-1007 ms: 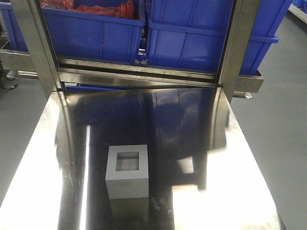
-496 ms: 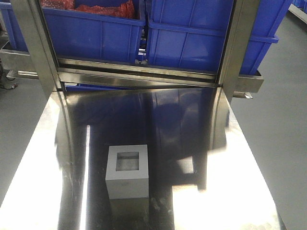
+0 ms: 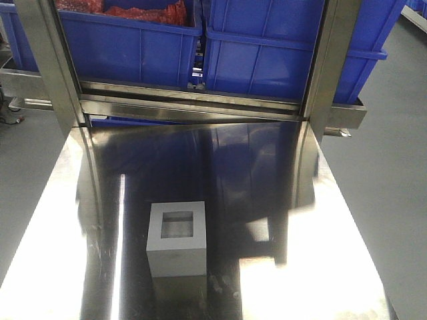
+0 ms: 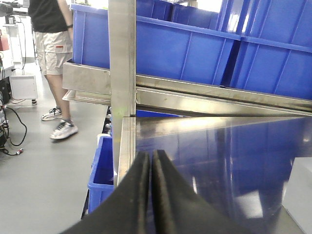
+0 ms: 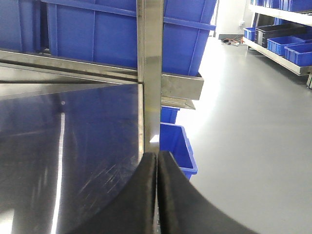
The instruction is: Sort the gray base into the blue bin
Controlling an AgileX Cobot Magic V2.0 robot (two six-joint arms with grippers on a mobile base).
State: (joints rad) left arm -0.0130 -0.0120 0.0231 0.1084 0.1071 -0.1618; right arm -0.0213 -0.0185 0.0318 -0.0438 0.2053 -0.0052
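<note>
While the gray base [image 3: 177, 240] stands recess-up at lower centre on the steel table [image 3: 333, 267], left gripper [image 4: 150, 185] and right gripper [image 5: 157, 185] show fingers pressed together. Descending unopened, they would likely shove or topple it, and the post [image 3: 330, 60] fronting the blue bin [image 3: 267, 60], upper right, invites collision.

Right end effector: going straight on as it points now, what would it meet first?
Probably the steel post directly ahead of the right end effector, at the table edge; a blue bin sits behind it. Depth is unclear.
</note>
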